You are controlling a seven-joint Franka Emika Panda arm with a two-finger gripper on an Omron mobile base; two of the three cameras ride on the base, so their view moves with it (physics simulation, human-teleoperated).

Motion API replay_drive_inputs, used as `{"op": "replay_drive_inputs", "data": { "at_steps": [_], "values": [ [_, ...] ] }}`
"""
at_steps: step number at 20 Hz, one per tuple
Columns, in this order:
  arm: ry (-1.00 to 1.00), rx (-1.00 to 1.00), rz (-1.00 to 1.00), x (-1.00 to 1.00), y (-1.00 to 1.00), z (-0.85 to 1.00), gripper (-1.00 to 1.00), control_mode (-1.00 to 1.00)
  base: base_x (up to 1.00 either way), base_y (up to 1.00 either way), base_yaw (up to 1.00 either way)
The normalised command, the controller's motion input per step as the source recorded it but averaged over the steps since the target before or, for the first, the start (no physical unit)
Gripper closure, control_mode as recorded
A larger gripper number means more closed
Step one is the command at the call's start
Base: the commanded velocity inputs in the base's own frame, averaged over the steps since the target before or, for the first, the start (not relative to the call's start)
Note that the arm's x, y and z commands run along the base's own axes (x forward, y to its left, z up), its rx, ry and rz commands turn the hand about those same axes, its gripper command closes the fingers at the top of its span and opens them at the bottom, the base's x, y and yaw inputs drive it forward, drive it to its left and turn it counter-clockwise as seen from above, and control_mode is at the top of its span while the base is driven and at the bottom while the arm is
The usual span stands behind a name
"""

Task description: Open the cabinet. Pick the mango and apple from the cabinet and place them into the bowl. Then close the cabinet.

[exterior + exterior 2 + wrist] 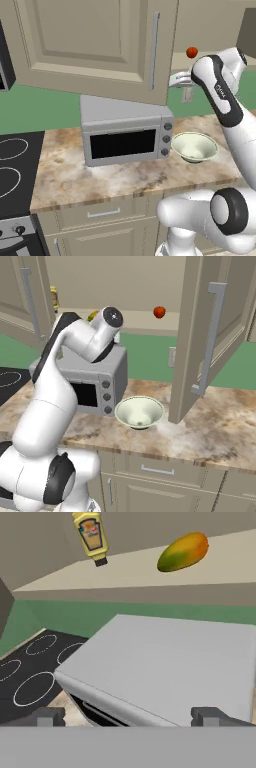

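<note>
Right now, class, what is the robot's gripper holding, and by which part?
Nothing. The gripper is open and empty above the microwave; the mango lies untouched on the cabinet shelf.

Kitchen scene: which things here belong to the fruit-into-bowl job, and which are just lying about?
Job: cabinet, doors open; mango and apple on its shelf; bowl, empty; gripper, open.
Lying about: microwave; yellow squeeze bottle; stove.

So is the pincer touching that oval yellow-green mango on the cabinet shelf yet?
Apart. In the hand view the open pincer hangs over the grey microwave, with the oval yellow-green mango well beyond it.
</note>
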Motion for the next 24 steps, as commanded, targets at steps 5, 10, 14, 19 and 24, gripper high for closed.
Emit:
{"op": "replay_drive_inputs", "data": {
  "at_steps": [5, 10, 14, 19, 24],
  "values": [
    [0.0, 0.14, 0.42, 0.05, 0.13, 0.0, -1.0, -1.0, 0.0, 0.0, 0.0],
    [0.0, 0.02, 0.15, 0.04, 0.29, 0.0, -1.0, -1.0, 0.0, 0.0, 0.0],
    [0.0, 0.03, 0.09, 0.38, 0.36, 0.0, -1.0, -1.0, 0.0, 0.0, 0.0],
    [0.0, 0.05, 0.14, 0.3, 0.42, 0.0, -1.0, -1.0, 0.0, 0.0, 0.0],
    [-0.1, 0.0, 0.13, -0.05, 0.88, 0.02, -1.0, -1.0, 0.0, 0.0, 0.0]
  ]
}}
